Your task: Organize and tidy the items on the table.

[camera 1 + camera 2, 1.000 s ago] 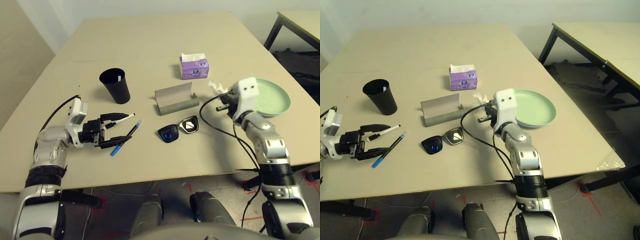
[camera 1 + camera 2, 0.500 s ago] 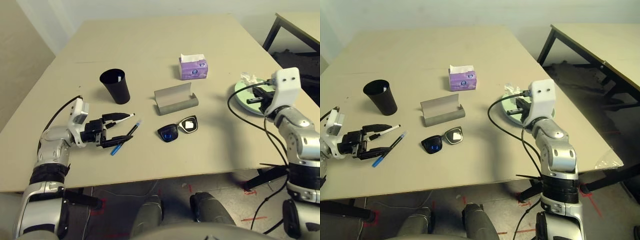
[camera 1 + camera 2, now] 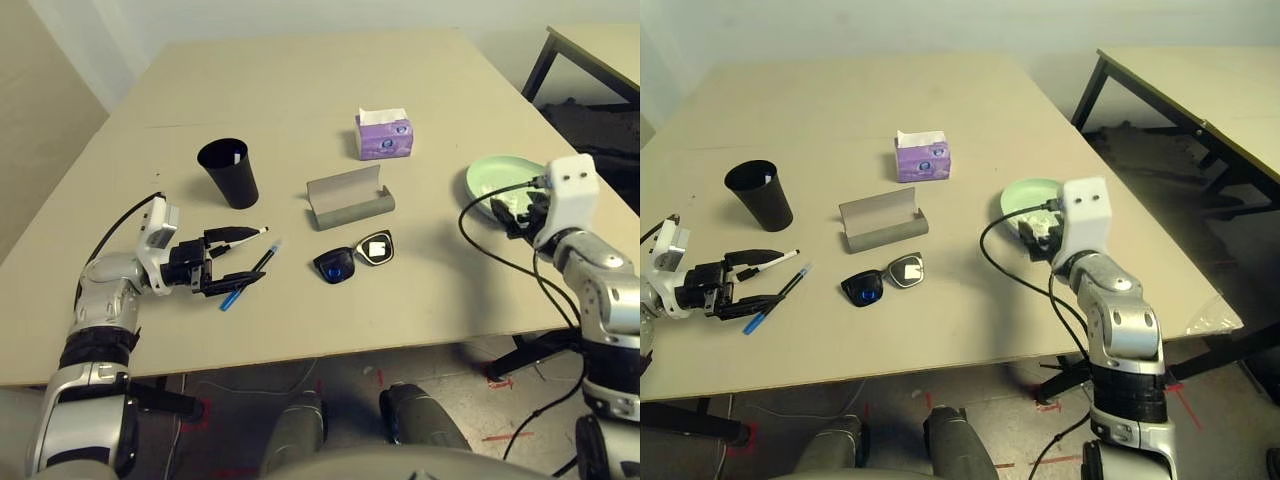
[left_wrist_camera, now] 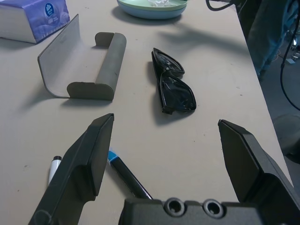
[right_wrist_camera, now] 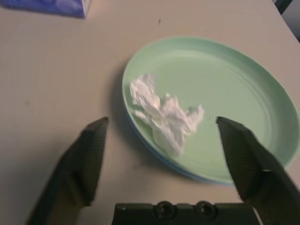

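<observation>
left wrist view: left gripper (image 4: 161,154) jaws stand wide apart, empty. the slim blue-capped black pen (image 4: 125,172) lies on the plain beige table (image 4: 201,61) just ahead, near the inner face of one black finger (image 4: 89,157), its long axis running slantwise between the jaws; left arm is nearer by far. right gripper (image 5: 161,161), jaws apart, hangs over the crumpled white tissue (image 5: 164,115) lying on the pale green plate (image 5: 243,98).
</observation>
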{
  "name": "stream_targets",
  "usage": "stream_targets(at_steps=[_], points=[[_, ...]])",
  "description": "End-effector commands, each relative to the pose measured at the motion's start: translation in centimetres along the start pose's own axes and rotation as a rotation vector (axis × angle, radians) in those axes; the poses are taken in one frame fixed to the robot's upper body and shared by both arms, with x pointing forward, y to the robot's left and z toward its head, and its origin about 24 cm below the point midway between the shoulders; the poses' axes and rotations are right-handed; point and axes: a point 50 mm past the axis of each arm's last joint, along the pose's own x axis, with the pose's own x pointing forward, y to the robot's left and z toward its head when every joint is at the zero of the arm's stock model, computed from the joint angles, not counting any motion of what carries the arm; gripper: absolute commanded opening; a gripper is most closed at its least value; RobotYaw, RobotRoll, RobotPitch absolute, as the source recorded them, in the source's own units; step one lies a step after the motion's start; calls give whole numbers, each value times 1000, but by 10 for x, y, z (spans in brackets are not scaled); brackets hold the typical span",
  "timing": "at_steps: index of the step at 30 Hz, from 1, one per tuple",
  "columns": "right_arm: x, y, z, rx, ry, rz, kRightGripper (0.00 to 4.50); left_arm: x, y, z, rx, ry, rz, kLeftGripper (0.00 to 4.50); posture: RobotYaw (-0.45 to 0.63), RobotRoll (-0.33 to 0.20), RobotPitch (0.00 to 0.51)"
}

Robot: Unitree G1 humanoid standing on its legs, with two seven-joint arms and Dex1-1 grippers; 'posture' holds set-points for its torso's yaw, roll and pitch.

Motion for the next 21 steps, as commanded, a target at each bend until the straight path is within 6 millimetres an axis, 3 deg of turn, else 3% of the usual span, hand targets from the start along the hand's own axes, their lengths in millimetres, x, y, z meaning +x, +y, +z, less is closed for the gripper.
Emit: stream_targets(at_steps=[1,8,13,21], points=[[-1,27,11,-125,9,194,4484,-1,-1,0,3,16,-14,4500,-105,0,65],[7,86,58,-523,-47,538,4484,1,-1,2,11,14,-28,4500,-92,0,67],[6,120,68,-793,5,750,4484,0,-3,2,14,13,-32,4500,-76,0,63],[5,167,74,-1037,85,928,4484,-5,-4,4,19,25,-22,4500,-63,0,58]])
